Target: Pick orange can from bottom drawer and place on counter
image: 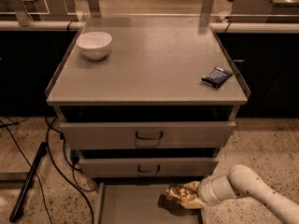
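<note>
Floor (pixel 264 139): speckled stone-look ground around a grey metal drawer cabinet, with dark cupboards behind it.
Tabletop (pixel 154 64): broad, dull-grey flat top of the cabinet with slightly raised side rims; it carries a bowl and a packet.
Upper drawers: two wide grey fronts, top drawer (pixel 103 135) and middle drawer (pixel 103 168), each with a dark loop handle at its middle and each pulled out a little.
Bottom drawer (pixel 131 208): lowest one, pulled out towards the camera, with a flat bare floor and low side walls.
Arm (pixel 254 192): white, reaching in from the lower right corner towards the open bottom drawer.
Cables (pixel 53 157): dark leads lying on the ground left of the cabinet.
White bowl (pixel 94 45): upright near the back left corner of the tabletop.
Gripper (pixel 184 196): over the right side of the bottom drawer, just below the middle drawer front, clamped on the can.
Blue packet (pixel 217 76): flat, near the right rim of the tabletop, well apart from the bowl.
Orange can (pixel 174 191): lying sideways in the gripper over the drawer floor, shiny end facing left, a shadow beneath it.
</note>
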Robot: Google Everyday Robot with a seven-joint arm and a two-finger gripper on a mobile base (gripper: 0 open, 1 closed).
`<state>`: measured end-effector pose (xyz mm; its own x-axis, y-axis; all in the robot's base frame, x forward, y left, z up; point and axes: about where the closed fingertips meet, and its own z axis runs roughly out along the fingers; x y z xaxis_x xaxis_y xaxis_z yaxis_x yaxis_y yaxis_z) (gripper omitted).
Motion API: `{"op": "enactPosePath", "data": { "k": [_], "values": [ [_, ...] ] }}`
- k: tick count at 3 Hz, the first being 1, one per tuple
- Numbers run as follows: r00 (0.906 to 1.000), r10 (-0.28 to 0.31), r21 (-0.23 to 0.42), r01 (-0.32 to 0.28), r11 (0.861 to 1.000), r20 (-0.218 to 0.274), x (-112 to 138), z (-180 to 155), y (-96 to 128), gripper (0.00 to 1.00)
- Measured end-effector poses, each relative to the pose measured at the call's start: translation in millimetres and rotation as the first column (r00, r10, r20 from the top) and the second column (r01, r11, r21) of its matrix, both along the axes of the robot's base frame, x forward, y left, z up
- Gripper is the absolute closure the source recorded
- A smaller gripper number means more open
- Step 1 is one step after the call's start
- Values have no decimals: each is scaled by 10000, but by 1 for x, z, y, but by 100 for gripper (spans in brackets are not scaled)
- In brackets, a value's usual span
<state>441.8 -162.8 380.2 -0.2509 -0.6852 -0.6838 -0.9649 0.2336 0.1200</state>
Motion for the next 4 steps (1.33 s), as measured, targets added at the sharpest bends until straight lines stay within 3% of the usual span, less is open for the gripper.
{"op": "enactPosePath", "data": {
  "k": [1, 2, 3, 4],
  "values": [
    [9975, 392, -149, -384, 9992, 590, -16, 80, -3, 100],
    [9775, 940, -775, -806, 9937, 1890, -17, 187, -1, 100],
    [9774, 942, -773, -808, 9937, 1891, -17, 188, -1, 100],
    [9702, 1153, -779, -1008, 9919, 2130, -18, 219, 6, 100]
  ]
}}
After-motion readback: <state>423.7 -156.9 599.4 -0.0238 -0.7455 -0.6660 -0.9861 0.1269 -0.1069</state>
